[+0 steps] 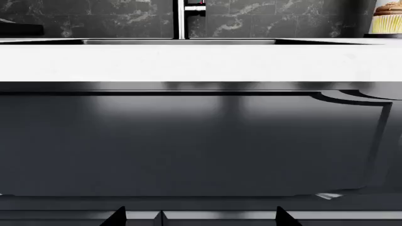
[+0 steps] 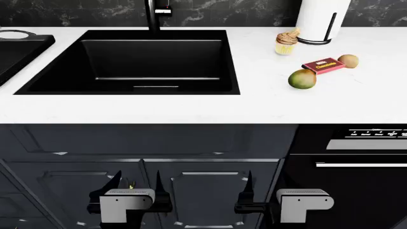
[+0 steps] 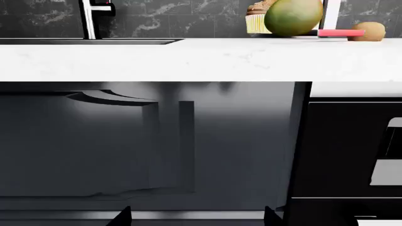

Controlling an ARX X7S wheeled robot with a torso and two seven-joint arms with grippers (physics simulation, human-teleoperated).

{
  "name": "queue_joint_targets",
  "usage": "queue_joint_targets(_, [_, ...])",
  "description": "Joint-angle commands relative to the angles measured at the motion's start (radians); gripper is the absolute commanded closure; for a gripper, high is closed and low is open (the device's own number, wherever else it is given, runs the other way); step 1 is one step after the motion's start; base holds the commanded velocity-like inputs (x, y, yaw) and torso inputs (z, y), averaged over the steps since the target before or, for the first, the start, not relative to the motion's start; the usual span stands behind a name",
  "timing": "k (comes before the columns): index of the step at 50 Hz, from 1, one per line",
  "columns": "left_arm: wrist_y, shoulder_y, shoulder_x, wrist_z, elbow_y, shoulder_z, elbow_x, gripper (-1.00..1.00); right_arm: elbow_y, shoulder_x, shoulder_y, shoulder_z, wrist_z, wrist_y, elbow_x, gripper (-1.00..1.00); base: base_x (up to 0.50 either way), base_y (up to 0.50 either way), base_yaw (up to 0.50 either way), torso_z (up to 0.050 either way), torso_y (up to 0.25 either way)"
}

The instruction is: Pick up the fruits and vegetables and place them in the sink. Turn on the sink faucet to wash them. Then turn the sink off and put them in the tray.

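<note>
While both grippers, left (image 2: 135, 191) and right (image 2: 265, 191), are held spread and empty below the sink (image 2: 38, 88), the mango (image 2: 302, 79) and tan-brown fruit (image 2: 348, 60) are seen right of it, flanking a chocolate bar (image 2: 323, 65).

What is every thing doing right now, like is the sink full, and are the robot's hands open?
sink: empty, dry.
sink faucet: no water running.
mango: lying on the counter, untouched.
tan-brown fruit: on the counter, beside the chocolate bar.
cupcake: standing upright.
paper-towel roll: upright on its stand.
left gripper: fingers open, empty, low before the cabinet doors.
right gripper: fingers open, empty.
</note>
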Motion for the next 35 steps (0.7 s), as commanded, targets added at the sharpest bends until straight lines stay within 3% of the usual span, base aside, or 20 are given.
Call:
queue_joint_targets(1, [-0.005, -0.001, -0.016, -0.018, -0.001, 0.017, -0.018, -1.00, 0.003, 0.015, 0.003, -0.021, 0.027, 0.004, 0.006, -1.00, 0.00, 0.00, 0.00, 0.000, 0.000])
queue_joint_targets(13, [-0.017, -0.006, -0.050, -0.057, 0.016, 0.045, -0.065, -1.00, -0.039, 0.048, 0.001, -0.052, 0.076, 0.043, 0.046, -1.00, 0.00, 0.00, 0.00, 0.000, 0.000])
queue_joint_targets(18, [-0.065, 0.002, -0.070, -0.063, 0.097, 0.056, -0.071, -1.00, -0.150, 0.067, -0.014, -0.061, 0.089, 0.098, 0.049, -1.00, 0.00, 0.00, 0.00, 0.050, 0.000])
queue_joint_targets(27, [-0.369, -0.070, -0.152, -0.052, 0.427, 0.053, -0.107, -1.00, -0.496, 0.132, 0.010, -0.050, 0.092, 0.357, 0.064, -1.00, 0.00, 0.00, 0.00, 0.050, 0.000])
queue_joint_targets(35, [-0.807, -0.271, -0.223, -0.031, 0.739, -0.018, -0.242, -1.00, -0.723, 0.197, 0.097, -0.020, 0.089, 0.593, 0.078, -1.00, 0.00, 0.00, 0.00, 0.050, 0.000])
